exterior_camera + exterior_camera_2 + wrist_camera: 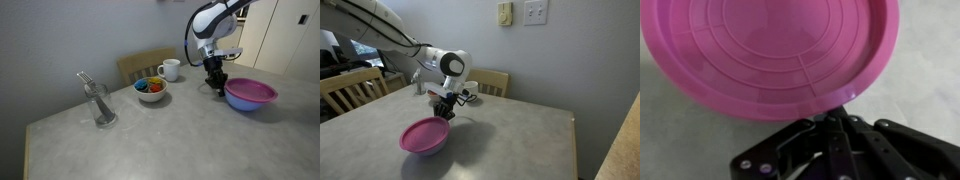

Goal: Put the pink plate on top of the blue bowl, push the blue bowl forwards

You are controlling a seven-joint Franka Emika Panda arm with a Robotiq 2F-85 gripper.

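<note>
The pink plate [250,92] rests on top of the blue bowl [246,104], covering its mouth; in an exterior view the plate [424,135] hides nearly all of the bowl. In the wrist view the plate [770,50] fills the upper frame. My gripper [215,82] is shut with nothing between its fingers, standing low beside the bowl's rim on the side towards the mug. It also shows in an exterior view as the gripper [443,112] just behind the plate, and in the wrist view the gripper [836,118] has its fingertips against the plate's edge.
A white mug [169,69] and a small white bowl [151,89] with colourful contents stand on the grey table [180,140]. A clear glass [101,105] holding utensils is nearer the table's edge. A wooden chair [140,65] stands behind the table, another chair [345,85] at its side.
</note>
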